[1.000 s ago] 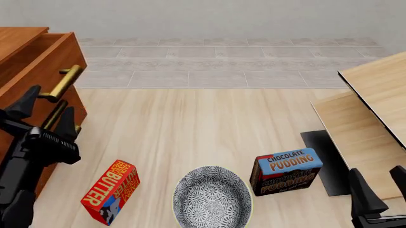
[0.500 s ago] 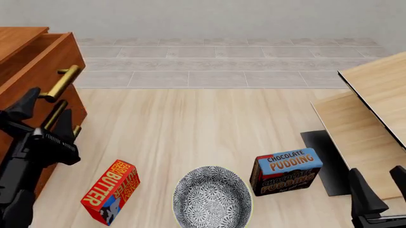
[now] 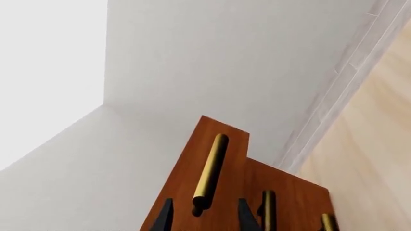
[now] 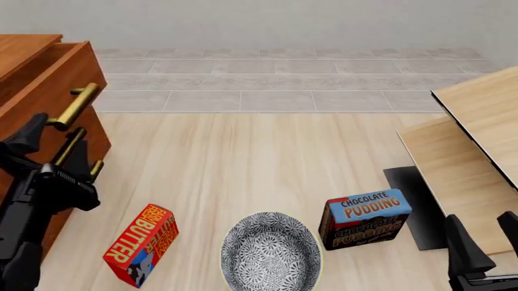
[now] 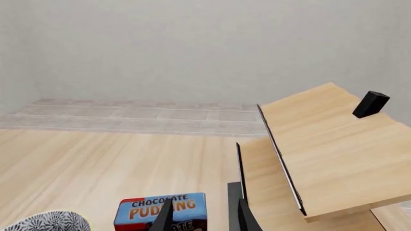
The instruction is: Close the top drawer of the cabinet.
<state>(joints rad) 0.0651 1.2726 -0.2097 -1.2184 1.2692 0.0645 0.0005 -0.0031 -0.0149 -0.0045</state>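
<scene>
The reddish-brown cabinet [image 4: 24, 54] stands at the far left. Its top drawer [image 4: 57, 79] juts out beyond the drawers below, its long brass handle [image 4: 77, 104] slanting across the front. My left gripper [image 4: 58, 138] is open right in front of that drawer. In the left wrist view the top drawer [image 3: 192, 163] fills the lower middle, and the near end of its handle [image 3: 211, 168] lies between the open fingers of the left gripper [image 3: 202, 216]. My right gripper [image 4: 486, 233] is open and holds nothing at the near right corner, far from the cabinet.
A red butter box [image 4: 142, 244], a patterned bowl [image 4: 271, 250] and a chocolate pudding box [image 4: 364, 218] sit along the near edge. Pale wood furniture [image 4: 477, 121] occupies the right, with a dark mat [image 4: 417, 200] beside it. The lower drawers' handles [image 3: 268, 209] show below the top one.
My left gripper has shifted slightly toward the cabinet, and the top drawer's handle has moved a little to the left with it. The right arm has not moved.
</scene>
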